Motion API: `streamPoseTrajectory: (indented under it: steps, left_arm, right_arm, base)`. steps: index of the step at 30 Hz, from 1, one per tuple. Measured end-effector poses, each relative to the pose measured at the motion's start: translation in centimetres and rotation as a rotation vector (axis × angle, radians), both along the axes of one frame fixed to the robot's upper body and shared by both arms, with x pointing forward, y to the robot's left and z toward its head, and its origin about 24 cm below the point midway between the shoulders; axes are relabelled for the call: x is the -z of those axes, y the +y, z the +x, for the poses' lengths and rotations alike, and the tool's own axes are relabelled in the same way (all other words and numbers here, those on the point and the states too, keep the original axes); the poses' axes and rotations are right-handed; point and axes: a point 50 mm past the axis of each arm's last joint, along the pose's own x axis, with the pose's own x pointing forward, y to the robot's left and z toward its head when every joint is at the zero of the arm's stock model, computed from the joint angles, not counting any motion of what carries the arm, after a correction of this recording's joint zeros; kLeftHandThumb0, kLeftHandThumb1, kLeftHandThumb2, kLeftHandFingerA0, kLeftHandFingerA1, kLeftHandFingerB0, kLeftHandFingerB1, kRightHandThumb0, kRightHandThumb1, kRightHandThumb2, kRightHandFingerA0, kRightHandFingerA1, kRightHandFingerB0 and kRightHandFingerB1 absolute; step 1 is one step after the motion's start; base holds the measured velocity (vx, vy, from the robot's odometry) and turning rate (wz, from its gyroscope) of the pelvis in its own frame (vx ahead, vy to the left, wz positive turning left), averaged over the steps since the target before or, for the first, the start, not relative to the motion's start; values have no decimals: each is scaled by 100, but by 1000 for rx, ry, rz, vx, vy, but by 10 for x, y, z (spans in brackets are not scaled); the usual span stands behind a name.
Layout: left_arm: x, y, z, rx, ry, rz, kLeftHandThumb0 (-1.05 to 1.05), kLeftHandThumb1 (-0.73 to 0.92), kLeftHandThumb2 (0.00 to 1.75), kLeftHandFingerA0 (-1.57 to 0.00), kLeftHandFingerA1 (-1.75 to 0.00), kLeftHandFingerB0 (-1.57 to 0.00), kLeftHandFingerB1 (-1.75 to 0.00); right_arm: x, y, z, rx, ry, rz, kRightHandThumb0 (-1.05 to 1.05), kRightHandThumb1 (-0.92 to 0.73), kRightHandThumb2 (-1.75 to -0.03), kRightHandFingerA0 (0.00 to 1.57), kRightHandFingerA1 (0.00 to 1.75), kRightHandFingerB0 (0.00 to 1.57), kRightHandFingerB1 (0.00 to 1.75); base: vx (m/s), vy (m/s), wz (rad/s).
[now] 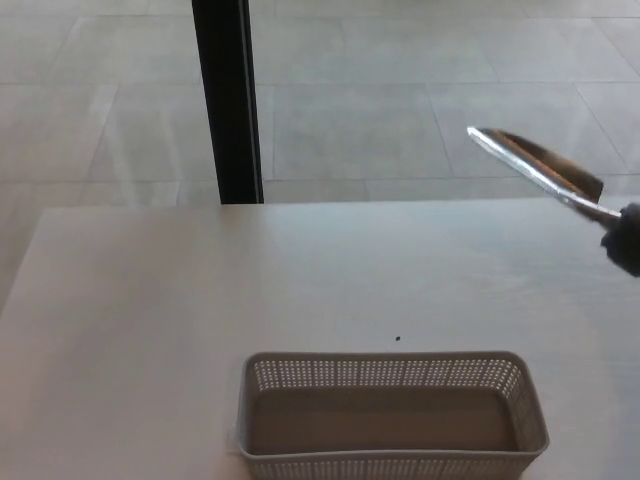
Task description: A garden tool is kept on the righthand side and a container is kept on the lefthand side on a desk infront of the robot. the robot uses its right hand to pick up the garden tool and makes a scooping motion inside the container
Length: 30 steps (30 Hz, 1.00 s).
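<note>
A garden trowel with a shiny metal blade point(535, 165) hangs in the air above the table's right side, blade pointing up and left. Its dark grip point(626, 240) runs off the picture's right edge, so whatever holds it is hidden. A grey-brown perforated basket point(390, 372) stands at the near middle of the table, and nothing shows inside it. Neither of my hands shows in the head view.
The pale table point(200, 300) spans the picture, its far edge about level with the trowel's grip. A black post point(225, 100) rises behind the far edge at the left. A tiny dark speck point(398, 338) lies just beyond the basket. Tiled floor lies beyond.
</note>
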Motion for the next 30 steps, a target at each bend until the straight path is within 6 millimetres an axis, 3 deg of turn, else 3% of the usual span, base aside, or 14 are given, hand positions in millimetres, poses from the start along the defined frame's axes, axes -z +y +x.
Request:
streamPoseTrajectory:
  steps: [1,2,3,4,5,7,9,19,20,21,22,24,28,30]
  left_arm:
    - [0,0,1,0,-2,1,-60,49,89,-62,-73,-53,-60]
    - [-1,0,1,0,-4,1,-60,49,89,-62,-73,-53,-60]
    - [-1,1,2,-1,-5,2,-59,64,59,-67,-68,-57,-48]
    - [-1,1,2,0,-5,2,-59,64,59,-66,-67,-57,-48]
    - [-1,1,2,0,-6,2,-58,65,59,-68,-73,-59,-50]
    - [-1,1,3,1,-7,2,-58,65,59,-68,-73,-59,-50]
    - [-1,1,4,2,-10,2,-60,64,59,-68,-71,-59,-50]
    - [-1,1,4,1,-12,2,-59,63,59,-67,-69,-61,-49]
    - [-1,1,4,1,-12,2,-59,63,59,-69,-72,-60,-49]
    - [-1,1,5,1,-12,2,-60,63,59,-69,-73,-61,-50]
    - [-1,1,5,1,-13,2,-63,62,59,-71,-75,-64,-50]
    - [-2,1,5,2,-14,3,-59,62,59,-71,-79,-65,-53]
    - [-3,2,7,2,-18,7,-60,63,59,-70,-76,-64,-50]
    - [-4,3,7,3,-19,10,-58,61,59,-73,-80,-66,-51]
  right_arm:
    - [-11,-1,1,-9,-38,1,-24,-44,-120,130,144,99,124]
    - [-17,-2,0,-17,-59,-1,-24,-44,-120,130,144,99,124]
    - [-27,-3,0,-33,-92,-3,-23,-42,-120,131,146,100,126]
    - [-30,-3,-1,-41,-105,-3,-20,-41,-119,130,145,100,126]
    - [-37,-3,-2,-58,-127,-8,-13,-39,-127,97,174,80,152]
    - [-45,-3,-4,-86,-149,-21,-13,-39,-127,97,174,80,152]
    - [-51,-4,-6,-111,-163,-43,-20,-48,-88,92,175,72,163]
    - [-75,-3,-22,-244,-163,-299,-26,-57,-78,89,174,73,154]
    - [-76,-2,-23,-255,-162,-321,-28,-55,-78,104,169,67,143]
    - [-77,-1,-25,-274,-156,-355,-31,-55,-76,90,171,74,150]
    - [-77,0,-27,-292,-148,-387,-38,-51,-78,98,169,85,144]
    - [-76,1,-30,-319,-137,-435,-31,-62,-68,92,168,76,137]
    - [-76,2,-39,-380,-99,-555,-29,-59,-69,89,172,74,148]
    - [-76,3,-41,-404,-88,-596,-29,-55,-74,91,172,77,140]
  base:
    - [0,0,0]
    - [0,0,0]
    - [0,0,0]
    - [0,0,0]
    - [0,0,0]
    - [0,0,0]
    - [0,0,0]
    - [0,0,0]
    - [0,0,0]
    - [0,0,0]
    - [0,0,0]
    - [0,0,0]
    - [0,0,0]
    - [0,0,0]
